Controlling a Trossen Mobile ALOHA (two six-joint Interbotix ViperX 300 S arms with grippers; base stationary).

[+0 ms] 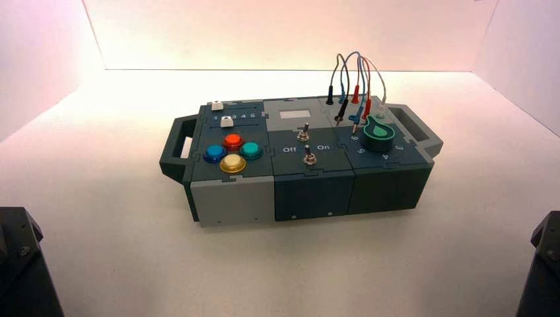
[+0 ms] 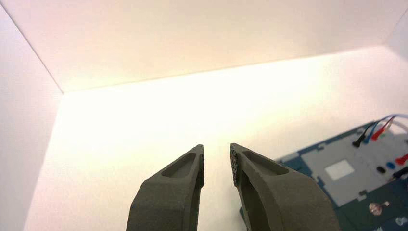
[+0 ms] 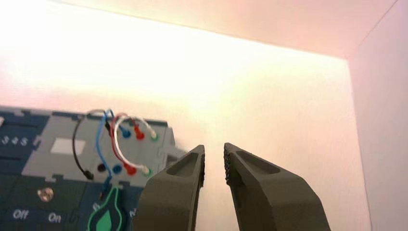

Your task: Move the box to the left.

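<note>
A pale, brightly lit surface (image 1: 119,251) spreads out under a pinkish back wall (image 1: 284,33), with side walls (image 1: 39,59) rising to the left and right. The box (image 1: 314,195), long and made of dark teal and grey modules, sits around the middle of that surface, its long front side facing the robot and slightly turned. On its left part, four round buttons are grouped closely: red (image 1: 233,141), blue (image 1: 214,153), green (image 1: 251,150) and yellow (image 1: 232,164). Behind them are two white sliders (image 1: 226,121), beside a row of printed numbers. The middle part carries two metal toggle switches (image 1: 309,157), with "Off" and "On" lettered near them, and a pale rectangular panel (image 1: 295,114) farther back. On the right part stands a green knob (image 1: 378,137), and behind it black, blue, red and white wires (image 3: 98,142) arch above the grey module. A handle sticks out at each end, the left handle (image 1: 173,146) and the right handle (image 1: 432,144). Out past the handles, at the near corners of the high view, the two arms show, well apart from the box. The left gripper (image 2: 217,147) is open, its fingers parted with nothing between them; the right gripper (image 3: 214,147) is likewise open and holds nothing.
</note>
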